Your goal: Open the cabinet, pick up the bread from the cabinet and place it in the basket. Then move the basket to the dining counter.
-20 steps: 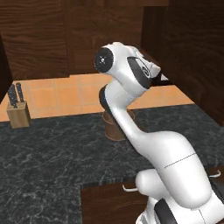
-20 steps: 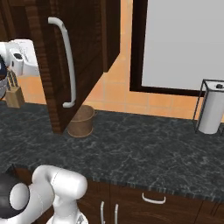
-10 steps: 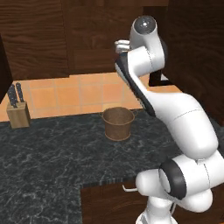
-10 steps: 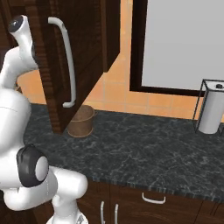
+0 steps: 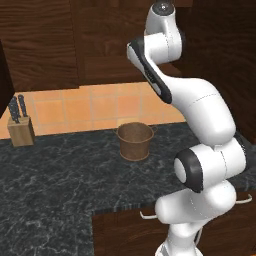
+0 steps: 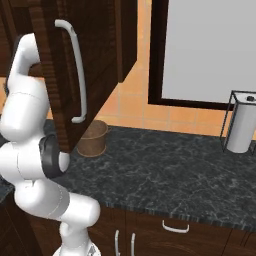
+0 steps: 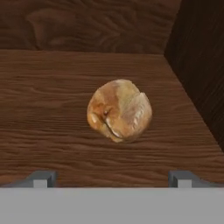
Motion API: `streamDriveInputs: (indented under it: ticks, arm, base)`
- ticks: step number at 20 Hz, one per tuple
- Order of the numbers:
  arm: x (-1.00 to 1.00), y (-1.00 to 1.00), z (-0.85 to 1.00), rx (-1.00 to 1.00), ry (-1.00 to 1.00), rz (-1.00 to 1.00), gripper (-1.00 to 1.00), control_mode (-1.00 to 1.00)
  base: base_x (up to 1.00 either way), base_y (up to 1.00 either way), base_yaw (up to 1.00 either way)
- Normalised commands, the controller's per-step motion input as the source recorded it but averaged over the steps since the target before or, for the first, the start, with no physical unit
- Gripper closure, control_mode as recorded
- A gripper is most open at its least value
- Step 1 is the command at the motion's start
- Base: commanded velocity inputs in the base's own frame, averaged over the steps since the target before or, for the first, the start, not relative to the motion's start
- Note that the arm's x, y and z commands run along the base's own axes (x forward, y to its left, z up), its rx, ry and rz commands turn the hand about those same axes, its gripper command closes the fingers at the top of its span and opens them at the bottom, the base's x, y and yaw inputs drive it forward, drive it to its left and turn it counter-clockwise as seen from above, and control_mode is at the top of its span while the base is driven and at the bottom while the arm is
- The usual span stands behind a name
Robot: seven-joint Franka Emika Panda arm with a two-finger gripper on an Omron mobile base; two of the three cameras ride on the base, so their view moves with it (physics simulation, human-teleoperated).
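- The bread [image 7: 119, 110], a golden-tan roll, lies on the wooden shelf [image 7: 52, 113] inside the cabinet [image 6: 95, 60], a little right of the shelf's middle in the hand view and short of the back wall.
- The gripper [image 7: 113, 178] is just in front of the bread, not touching it; its two finger tips [image 7: 40, 178] stand wide apart, one to each side of the roll's line, with nothing between them.
- The cabinet's dark side wall rises to the right of the bread in the hand view.
- The cabinet door [image 6: 82, 85] stands swung open, its long silver bar handle [image 6: 76, 70] facing out in the right base view.
- The basket [image 5: 134, 141], brown and woven, stands upright on the black marbled tabletop [image 5: 60, 185] below the cabinet, near the tiled back wall.
- A knife block [image 5: 20, 129] stands at the far left of the tabletop, well apart from the basket.
- A paper-towel holder [image 6: 241, 122] stands at the right end of the tabletop.
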Motion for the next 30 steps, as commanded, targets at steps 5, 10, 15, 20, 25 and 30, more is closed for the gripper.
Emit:
streamDriveInputs:
  ticks: [5, 10, 15, 20, 25, 30]
  arm:
    - [0.41, 0.15, -0.42, -0.02, -0.17, 0.02, -1.0, -1.0]
    - [0.33, 0.0, -0.11, -0.02, -0.07, -0.01, -1.0, -1.0]
    - [0.43, -0.05, 0.03, 0.0, -0.04, -0.04, -1.0, -1.0]
    - [0.63, 0.01, 0.0, 0.0, -0.03, -0.13, -1.0, -1.0]
    - [0.61, 0.03, 0.03, 0.0, 0.0, -0.21, -1.0, -1.0]
    - [0.05, 0.02, 0.17, 0.0, 0.0, -0.19, -1.0, -1.0]
  base:
    - [0.0, 0.0, 0.0]
    - [0.0, 0.0, 0.0]
    - [0.0, 0.0, 0.0]
    - [0.0, 0.0, 0.0]
    - [0.0, 0.0, 0.0]
    - [0.0, 0.0, 0.0]
